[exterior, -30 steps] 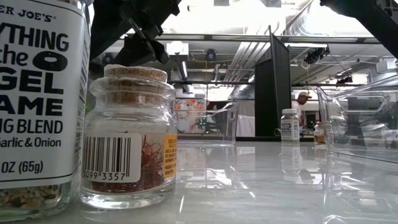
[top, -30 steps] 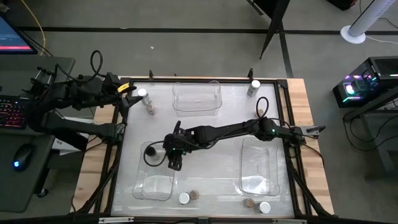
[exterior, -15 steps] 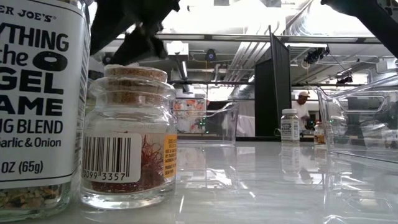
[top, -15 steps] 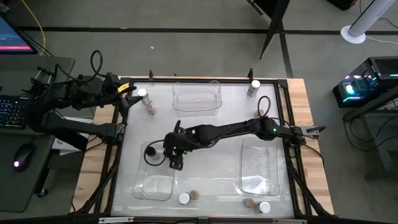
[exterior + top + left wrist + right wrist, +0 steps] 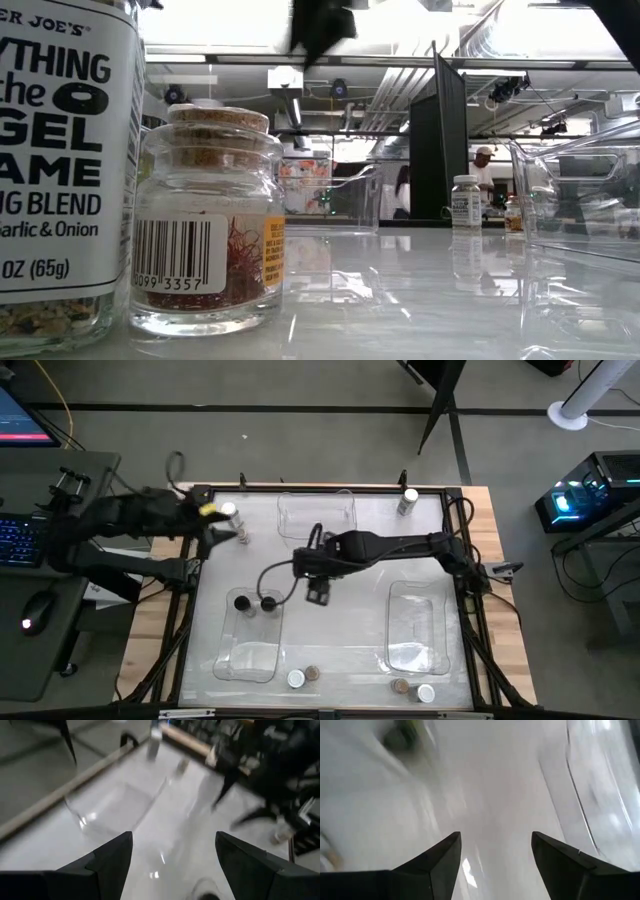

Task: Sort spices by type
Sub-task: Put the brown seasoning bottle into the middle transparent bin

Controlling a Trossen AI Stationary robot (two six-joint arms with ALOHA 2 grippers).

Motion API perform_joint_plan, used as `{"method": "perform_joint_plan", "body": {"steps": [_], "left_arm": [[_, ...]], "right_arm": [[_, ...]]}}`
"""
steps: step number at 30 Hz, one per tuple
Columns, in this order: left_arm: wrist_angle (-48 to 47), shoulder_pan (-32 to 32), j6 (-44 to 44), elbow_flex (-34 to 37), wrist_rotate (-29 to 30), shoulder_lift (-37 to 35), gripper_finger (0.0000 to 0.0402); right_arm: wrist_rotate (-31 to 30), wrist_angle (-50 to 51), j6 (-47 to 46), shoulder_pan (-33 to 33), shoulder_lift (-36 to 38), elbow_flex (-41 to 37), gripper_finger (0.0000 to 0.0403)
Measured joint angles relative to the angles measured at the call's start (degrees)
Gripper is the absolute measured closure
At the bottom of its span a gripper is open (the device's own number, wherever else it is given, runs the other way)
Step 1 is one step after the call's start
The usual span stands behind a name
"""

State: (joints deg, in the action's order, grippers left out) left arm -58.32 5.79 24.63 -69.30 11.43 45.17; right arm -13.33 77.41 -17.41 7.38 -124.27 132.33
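A robotics lab: exposed ceiling ducts (image 5: 380, 95), a lit computer tower (image 5: 590, 495), a keyboard (image 5: 20, 540) beside the counter (image 5: 500, 590).

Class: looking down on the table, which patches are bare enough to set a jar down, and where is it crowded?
Bare: the middle strip between the far bin and the two near bins, though the right pincer hovers there. Crowded: the far left corner, where the left pincer is beside two jars, and the near edge.
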Motion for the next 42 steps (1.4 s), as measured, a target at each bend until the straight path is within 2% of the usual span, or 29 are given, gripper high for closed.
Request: {"method": "perform_joint_plan", "body": {"steps": [4, 7, 9, 12, 17, 21, 24, 28, 32, 42], "left_arm": [[-0.7, 0.0, 4.6, 9.4, -1.3, 1.4, 0.0128], [-1.8, 1.7, 7.5, 14.2, -2.6, 4.5, 0.0128], [-2.9, 3.9, 6.9, 14.0, -4.8, 7.1, 0.0128], [-7.7, 7.4, 3.5, 13.0, -6.4, 11.5, 0.0128], [-10.4, 14.0, -0.9, 12.9, -1.9, 18.9, 0.0128], [-7.0, 19.8, -6.0, 12.9, -1.4, 25.3, 0.0128], [-5.7, 23.1, -8.9, 12.9, -0.3, 30.9, 0.0128], [-3.3, 25.7, -13.1, 12.9, 2.6, 37.5, 0.0128], [-1.7, 26.3, -17.0, 12.9, 2.9, 41.8, 0.0128], [-0.1, 26.5, -24.9, 12.9, 4.3, 48.4, 0.0129]], "right_arm": [[-3.3, 12.1, -2.7, 1.0, -0.1, -0.1, 0.0164], [-4.8, 11.9, -5.3, 2.3, 2.0, -1.9, 0.0164], [-5.7, 12.0, -8.2, 3.1, 5.5, -5.7, 0.0164], [-7.1, 12.3, -15.3, 3.8, 14.3, -16.8, 0.0164], [-8.8, 9.3, -37.7, 3.5, 31.8, -37.9, 0.0164], [-8.5, -3.6, -50.2, 4.6, 43.0, -51.1, 0.0164], [-9.3, -15.4, -52.6, 5.9, 48.1, -58.1, 0.0164], [-10.9, -26.4, -53.1, 6.9, 49.8, -64.3, 0.0164], [-10.4, -32.4, -51.2, 6.9, 48.8, -66.4, 0.0164], [-10.2, -34.7, -48.2, 6.9, 47.4, -66.2, 0.0164]]}}
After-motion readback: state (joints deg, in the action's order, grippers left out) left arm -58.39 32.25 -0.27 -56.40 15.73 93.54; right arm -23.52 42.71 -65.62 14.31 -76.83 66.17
